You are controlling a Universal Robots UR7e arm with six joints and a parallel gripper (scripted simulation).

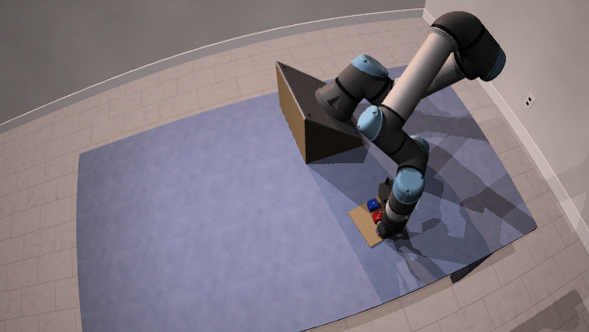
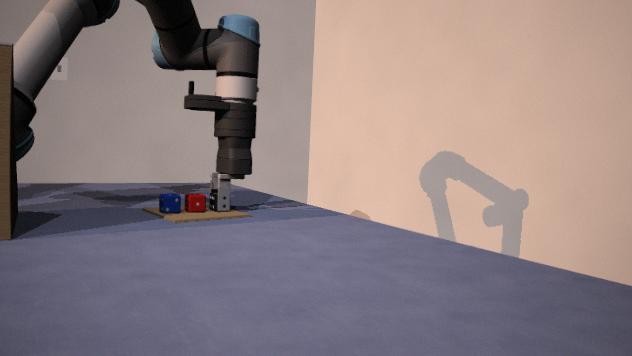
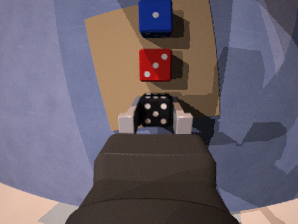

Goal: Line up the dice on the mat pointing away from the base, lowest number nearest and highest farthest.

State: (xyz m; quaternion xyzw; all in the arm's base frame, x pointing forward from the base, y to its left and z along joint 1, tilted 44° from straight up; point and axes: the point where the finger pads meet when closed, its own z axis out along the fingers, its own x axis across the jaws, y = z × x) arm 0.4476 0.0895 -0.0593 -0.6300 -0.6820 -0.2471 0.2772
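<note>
The tan mat (image 1: 364, 228) (image 2: 185, 217) (image 3: 107, 60) lies flat on the blue table. The blue die (image 1: 373, 204) (image 2: 170, 203) (image 3: 155, 16) stands on it nearest the robot's base, showing one. The red die (image 1: 376, 216) (image 2: 195, 203) (image 3: 155, 65) stands in the middle, showing three. The black die (image 2: 213, 202) (image 3: 155, 110) shows five, in line beyond the red one, near the mat's far edge; whether it overhangs is hidden. My gripper (image 2: 219, 206) (image 3: 155, 105) points down, its fingers low at the black die's two sides, shut on it. In the top view the arm hides the black die.
The wooden base block (image 1: 291, 112) (image 2: 6, 140) carries the arm, toward the blue die's end of the row. The blue table top (image 1: 196, 210) (image 2: 300, 280) extends around the mat. The dice stand apart, with narrow gaps between them.
</note>
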